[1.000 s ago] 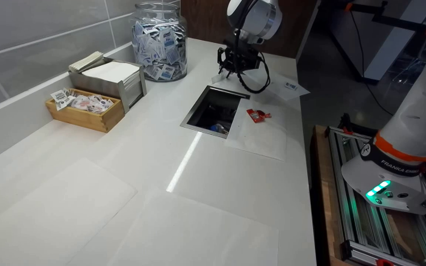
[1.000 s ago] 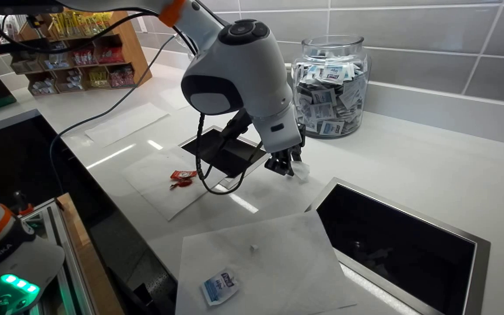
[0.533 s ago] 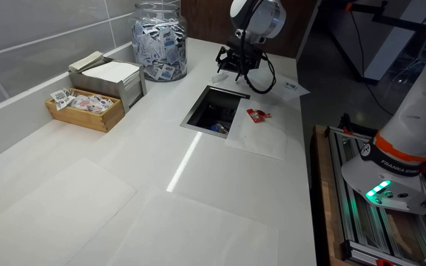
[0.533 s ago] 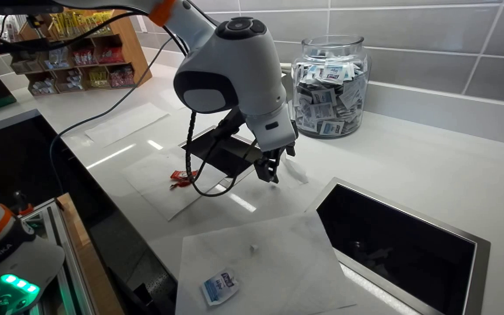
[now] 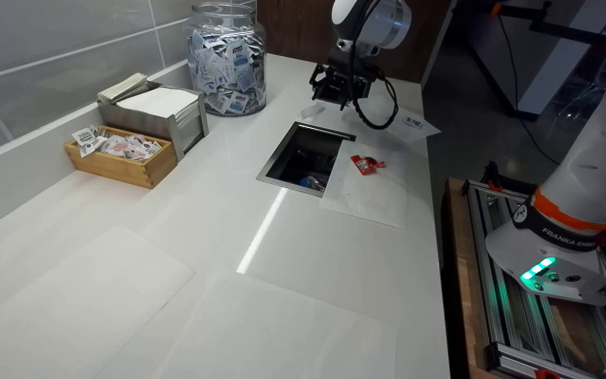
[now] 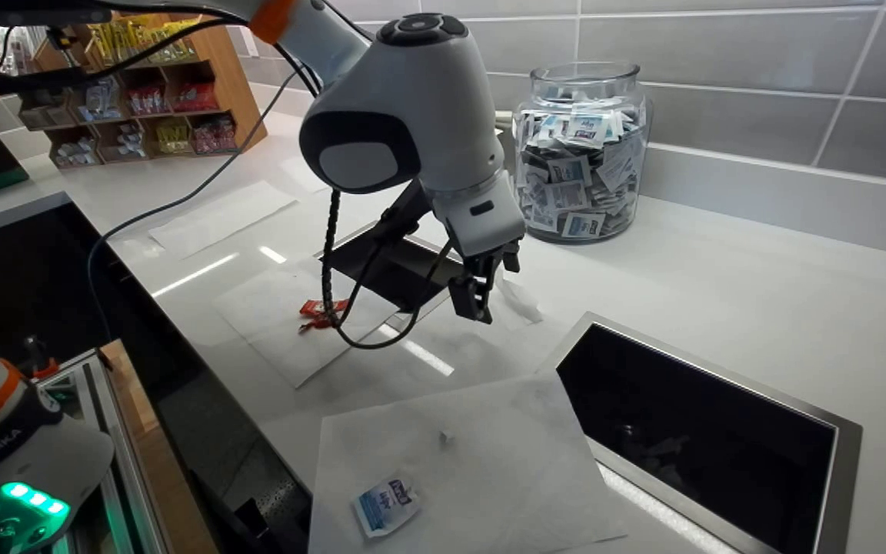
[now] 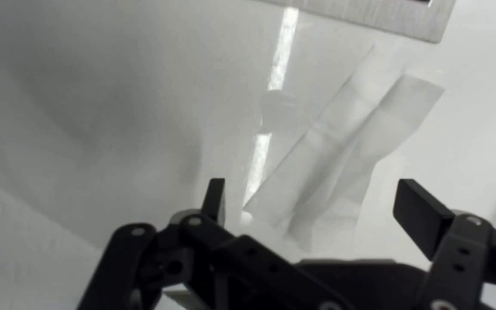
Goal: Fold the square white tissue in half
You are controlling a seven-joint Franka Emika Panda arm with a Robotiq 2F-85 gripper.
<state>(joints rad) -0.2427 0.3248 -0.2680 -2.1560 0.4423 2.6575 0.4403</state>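
Note:
The white tissue (image 7: 355, 125) lies on the counter, creased lengthwise, with one strip lifted over at a slant in the wrist view. How its layers overlap is hard to tell, white on white. In both exterior views only a pale raised flap of the tissue (image 5: 312, 111) (image 6: 518, 300) stands out beside the gripper (image 5: 328, 102) (image 6: 495, 288). My gripper (image 7: 314, 202) is open wide just above the tissue, its black fingers (image 7: 422, 215) apart on either side of the near end. Nothing is held between them.
A bin opening (image 5: 282, 176) and a larger one (image 6: 843, 462) are cut into the counter. A red wrapper (image 5: 366, 165) lies on another sheet (image 5: 376, 202). A wipe packet (image 6: 385, 504) rests on a further sheet (image 6: 504, 477). A glass jar (image 6: 581, 169) stands by the wall.
The gripper has opened and let go of the tissue flap, which now rests on the counter. The arm has shifted slightly away from it, rightward and leftward in the respective exterior views.

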